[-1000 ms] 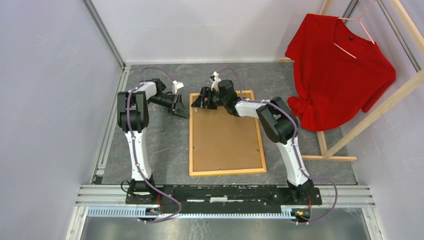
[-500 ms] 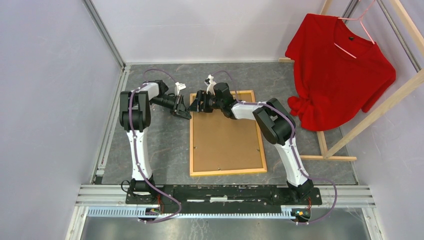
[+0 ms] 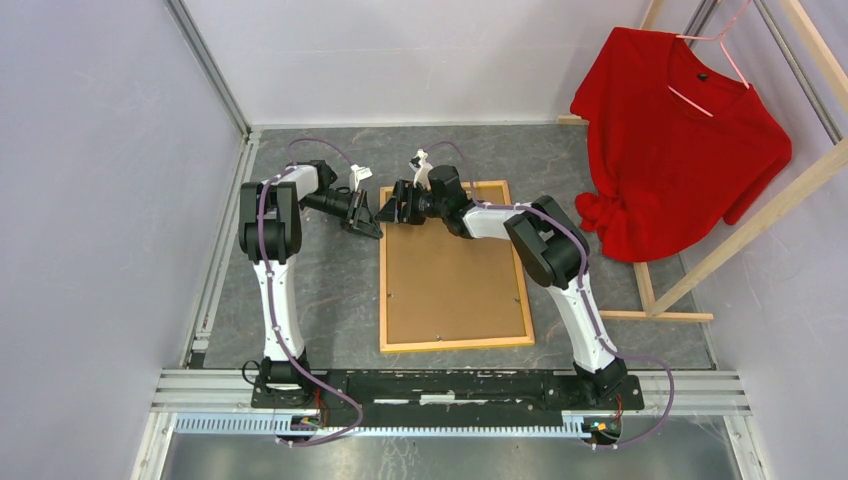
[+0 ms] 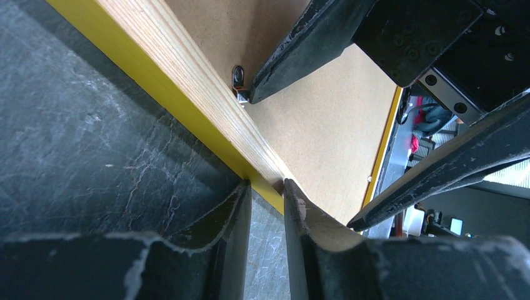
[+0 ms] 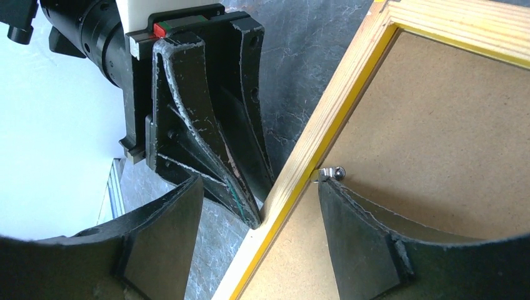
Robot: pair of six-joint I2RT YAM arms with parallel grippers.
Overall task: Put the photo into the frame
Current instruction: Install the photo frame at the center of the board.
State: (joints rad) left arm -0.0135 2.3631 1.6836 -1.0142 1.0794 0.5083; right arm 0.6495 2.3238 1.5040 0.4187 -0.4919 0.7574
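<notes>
White walls (image 3: pixel 400 60) enclose a dark slate-grey table (image 3: pixel 330 290), where the frame (image 3: pixel 455 343) lies wood-back up mid-table, fibreboard backing panel (image 3: pixel 450 280) inside. The right gripper (image 3: pixel 390 207) gapes wide astride the frame's far-left rail, holding nothing. The left gripper (image 3: pixel 371 226), nearly closed, meets that rail's outer edge, and whether it pinches anything I cannot tell.

Bright, even light; wrist views blur close up.

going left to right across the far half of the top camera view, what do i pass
left hand → right hand, at the far left corner of the frame → red shirt
</notes>
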